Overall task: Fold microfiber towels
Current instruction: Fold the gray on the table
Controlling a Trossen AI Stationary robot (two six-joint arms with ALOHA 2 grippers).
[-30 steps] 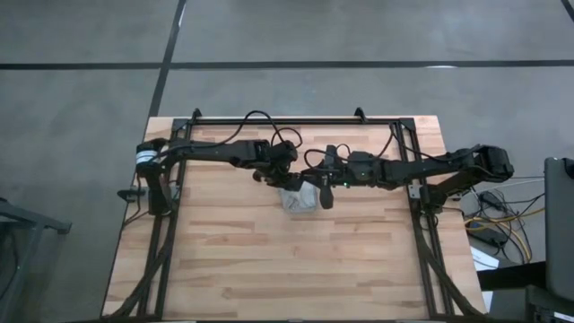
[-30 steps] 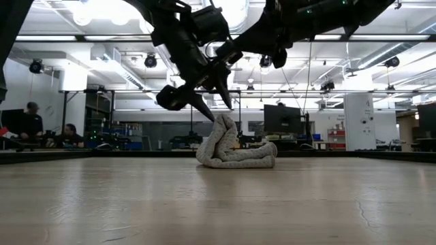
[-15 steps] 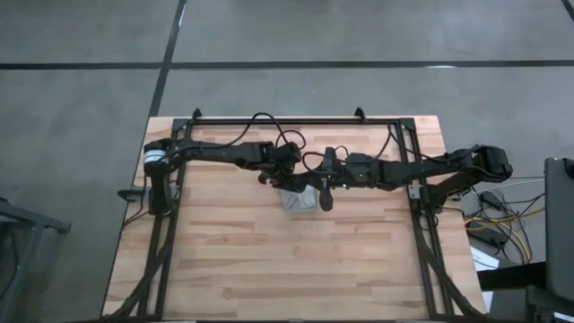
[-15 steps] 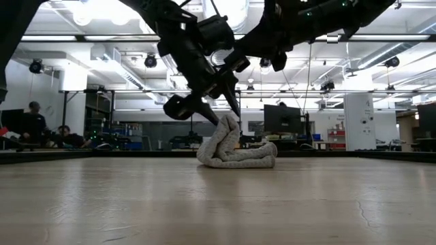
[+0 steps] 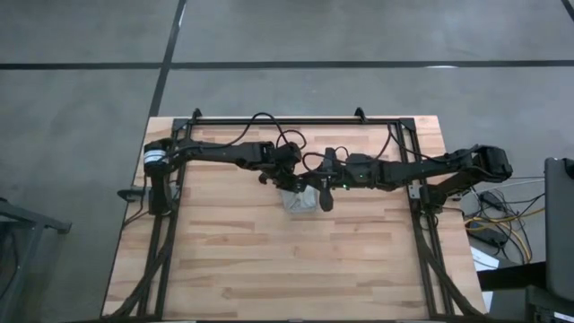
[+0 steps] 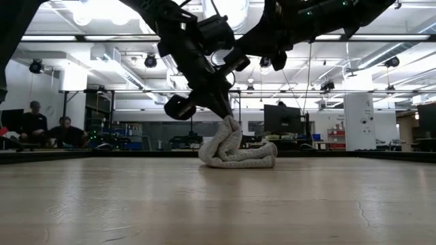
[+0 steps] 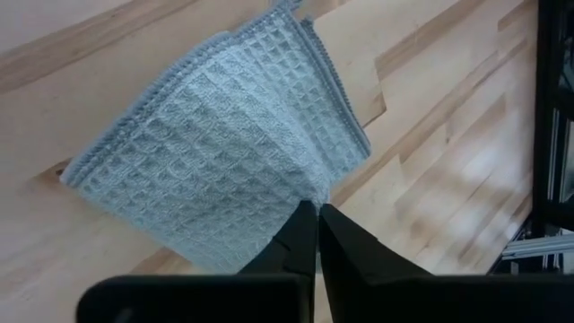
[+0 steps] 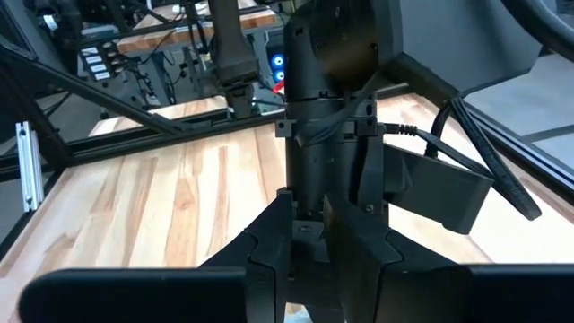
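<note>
The light grey-blue towel [image 5: 299, 201] lies bunched near the table's middle, with one part standing up as a peak [image 6: 230, 128] and the rest resting on the wood [image 6: 238, 160]. My left gripper [image 6: 227, 116] reaches in from the table's left and is shut at that peak; its wrist view shows the waffle-textured cloth [image 7: 224, 144] right at the fingertips. My right gripper [image 5: 318, 184] hangs above the towel's right side, well clear of it. A narrow gap shows between its fingers [image 8: 309, 224], with nothing in it. My left gripper pinches the towel's raised peak [image 7: 311, 190] between its two fingertips. The fingers slant down from the table's left. That part of the cloth stands up under the fingers while the rest of the towel stays bunched on the table; how many layers are caught I cannot tell.
A black frame [image 5: 296, 121] runs along the table's far edge and down both sides. Bare wood [image 5: 287, 269] stretches toward the near edge. People [image 6: 34, 126] sit far behind the table in the room.
My left gripper has come down and toward the table's right onto the towel's raised peak, then shut on it. The peak now stands a little narrower between the fingers; the rest of the towel has stayed put.
</note>
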